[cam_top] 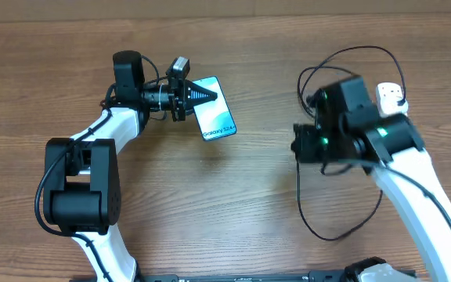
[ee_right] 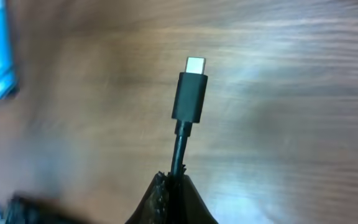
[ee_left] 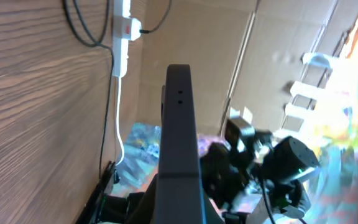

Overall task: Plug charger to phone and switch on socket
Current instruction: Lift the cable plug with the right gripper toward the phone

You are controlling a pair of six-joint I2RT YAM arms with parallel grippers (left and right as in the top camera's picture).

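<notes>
Phone [cam_top: 214, 110]: left of table centre, screen facing up and slanted, "Galaxy S24" legible from overhead. It is clamped at its upper-left edge by the left gripper [cam_top: 200, 95], jaws closed on it. In the left wrist view it appears edge-on as a dark bar. Whether its far edge touches the table [cam_top: 233, 204] cannot be told. Charger [cam_top: 319, 223]: thin black cable, one loop lying on the table in front of the right arm, another behind the arm near the far edge. Connector [ee_right: 191, 92]: black housing with a bare metal tip, pointing away from the right gripper [ee_right: 174, 186], whose fingertips are pinched together on the cable just behind the housing. The tip is over bare wood, apart from the phone, whose blue corner shows blurred at the left edge of the right wrist view. Socket [cam_top: 390, 95]: white strip at the right rear of the table, mostly hidden under the right arm from overhead. The left wrist view shows one end of it with a red switch [ee_left: 129, 26] and a black lead meeting its side there. Switch position cannot be told. White cord [ee_left: 115, 118]: runs from the socket's end along the table.
</notes>
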